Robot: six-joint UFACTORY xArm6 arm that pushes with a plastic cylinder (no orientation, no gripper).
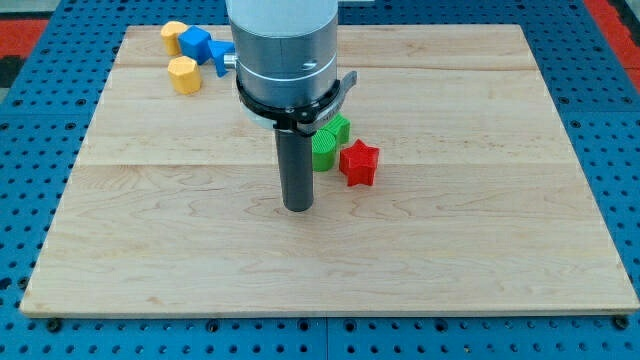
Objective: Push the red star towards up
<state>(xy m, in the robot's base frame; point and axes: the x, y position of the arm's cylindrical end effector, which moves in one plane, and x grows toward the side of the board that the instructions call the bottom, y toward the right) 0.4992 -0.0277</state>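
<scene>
The red star (359, 163) lies near the board's middle, a little to the view's right. My tip (297, 207) rests on the board to the lower left of the red star, apart from it. Two green blocks (328, 143) sit touching the star on its upper left, partly hidden behind my rod; their shapes are hard to make out.
At the view's top left lie a yellow block (174, 36), a yellow hexagon-like block (184, 75) and blue blocks (197, 43), one partly hidden behind the arm (222, 56). The wooden board (480, 230) sits on a blue pegboard surface.
</scene>
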